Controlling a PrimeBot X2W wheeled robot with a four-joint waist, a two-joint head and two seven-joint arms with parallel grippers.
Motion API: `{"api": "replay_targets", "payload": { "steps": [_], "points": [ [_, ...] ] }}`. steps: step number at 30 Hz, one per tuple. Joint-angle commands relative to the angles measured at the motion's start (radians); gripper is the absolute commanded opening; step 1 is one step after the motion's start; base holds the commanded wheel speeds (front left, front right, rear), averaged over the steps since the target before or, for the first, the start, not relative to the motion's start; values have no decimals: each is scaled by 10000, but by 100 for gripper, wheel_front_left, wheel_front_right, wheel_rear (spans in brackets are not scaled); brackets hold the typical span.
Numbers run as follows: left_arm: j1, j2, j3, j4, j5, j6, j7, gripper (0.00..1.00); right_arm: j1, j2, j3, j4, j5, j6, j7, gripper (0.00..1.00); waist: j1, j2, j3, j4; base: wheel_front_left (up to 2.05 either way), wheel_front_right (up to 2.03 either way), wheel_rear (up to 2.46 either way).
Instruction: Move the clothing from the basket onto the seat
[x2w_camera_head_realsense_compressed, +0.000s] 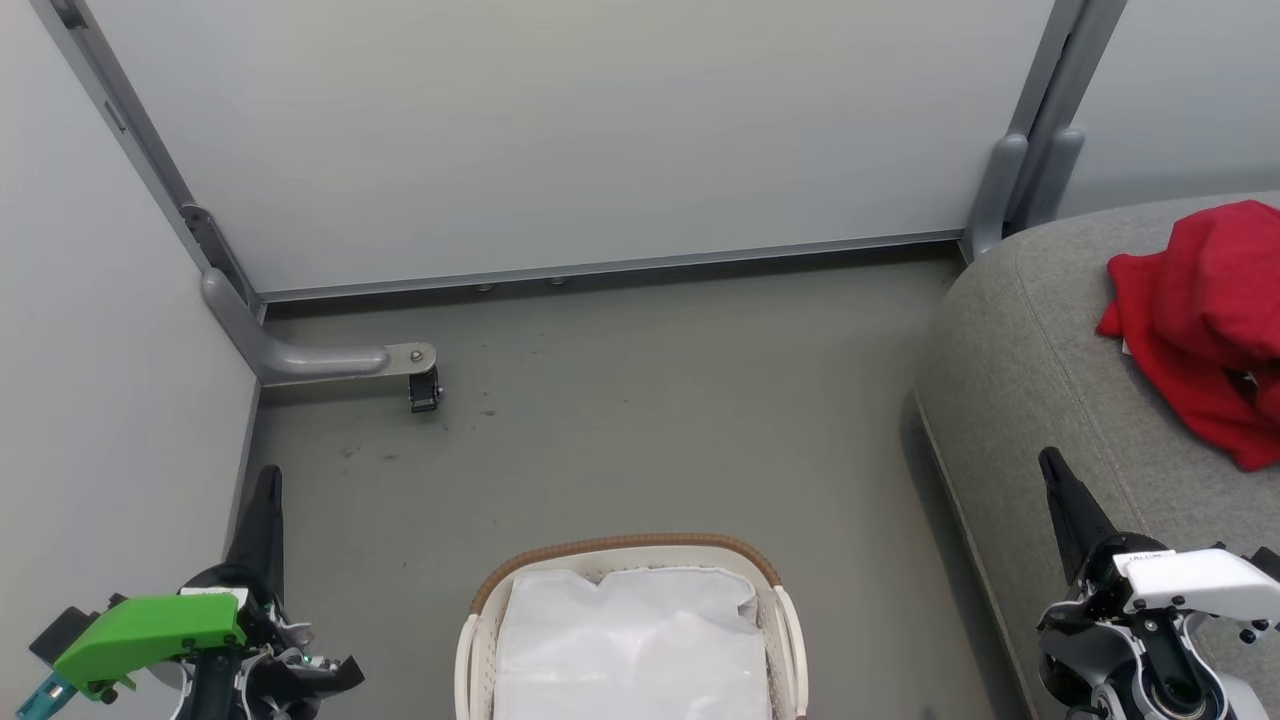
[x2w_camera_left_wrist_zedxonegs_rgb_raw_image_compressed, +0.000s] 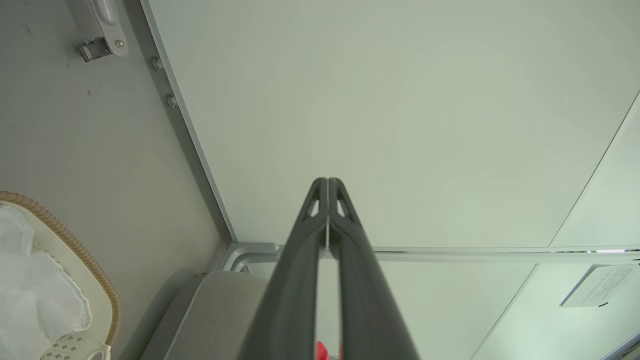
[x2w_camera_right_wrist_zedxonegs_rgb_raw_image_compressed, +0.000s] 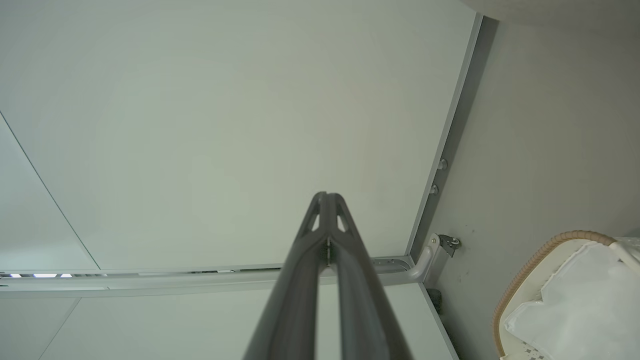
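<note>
The left gripper (x2w_camera_left_wrist_zedxonegs_rgb_raw_image_compressed: 327, 200) had its two long dark fingers pressed together at the tips, and they held nothing. The right gripper (x2w_camera_right_wrist_zedxonegs_rgb_raw_image_compressed: 327, 197) was the same, tips together and nothing between them. Each finger was slim and matte, with a small triangular opening near the tip.

In the head view the left gripper stood low at the left, close to the pale side panel (x2w_camera_head_realsense_compressed: 90, 330), and it carried a bright green plastic part (x2w_camera_head_realsense_compressed: 150, 630) on its wrist. The right gripper stood low at the right, over the front edge of the seat (x2w_camera_head_realsense_compressed: 1020, 340).

Between the two grippers, at the bottom edge, was the basket (x2w_camera_head_realsense_compressed: 620, 545): oval, of white perforated plastic with a brown woven rim. A crumpled white cloth liner (x2w_camera_head_realsense_compressed: 630, 640) lay inside it.

Beyond the basket the smooth grey floor (x2w_camera_head_realsense_compressed: 650, 400) was open as far as the back panel (x2w_camera_head_realsense_compressed: 560, 130). A grey metal foot (x2w_camera_head_realsense_compressed: 300, 357) with a small black caster (x2w_camera_head_realsense_compressed: 424, 392) came out from the left rear corner. A narrow strip of floor separated the basket from the rounded, stitched edge of the seat, which was of grey woven fabric.

The clothing (x2w_camera_head_realsense_compressed: 1200, 310), soft bright red fabric in a loose folded heap, lay on the seat at the right edge of the head view, well apart from the basket.
</note>
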Motion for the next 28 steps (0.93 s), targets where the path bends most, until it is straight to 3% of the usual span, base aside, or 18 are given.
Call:
{"api": "replay_targets", "payload": {
  "steps": [1, 28],
  "points": [
    [-130, 20, 45, -1, 55, -35, 23, 0, -65, -59, -20, -31, 34, 0, 10, 0, 0, 0, 0, 0, 0, 0, 0],
    [-128, -12, 89, 3, 94, -35, 72, 0, -65, -59, -19, -31, 35, 0, 9, 0, 0, 0, 0, 0, 0, 0, 0]
  ]
}}
